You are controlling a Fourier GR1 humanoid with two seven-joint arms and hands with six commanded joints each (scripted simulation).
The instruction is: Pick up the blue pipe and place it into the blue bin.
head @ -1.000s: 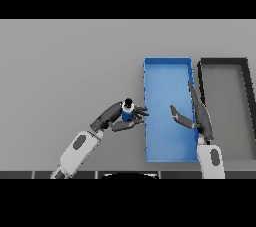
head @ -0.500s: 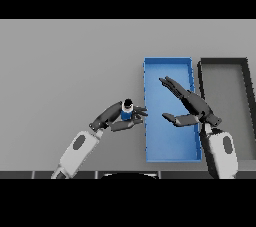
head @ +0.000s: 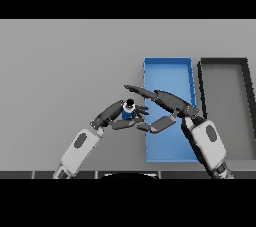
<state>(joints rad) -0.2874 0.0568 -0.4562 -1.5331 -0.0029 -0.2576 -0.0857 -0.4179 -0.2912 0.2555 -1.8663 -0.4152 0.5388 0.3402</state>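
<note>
The work surface is a plain grey table (head: 60, 61), viewed from above. At lower left the left arm rises obliquely, and the left hand (head: 114, 116) has its fingers curled round the blue pipe (head: 128, 111), a short blue piece with a dark cap or opening on top, held upright just outside the left wall of the blue bin (head: 167, 71). Judged by its appearance, the pipe is rigid, light and smooth-sided (slip is the probable risk); the sound hold is across the body below the top, as the left hand has it. To the right, the right hand (head: 167, 108) reaches leftward over the bin's left wall with fingers long and straight, tips above and just past the pipe, thumb spread below; it holds nothing, and contact with the pipe cannot be confirmed. The right forearm crosses the bin's near end. Further right stands a dark bin (head: 225, 63), just beside the blue one. The pipe is not yet in the blue bin; a short carry rightward over the wall remains.
</note>
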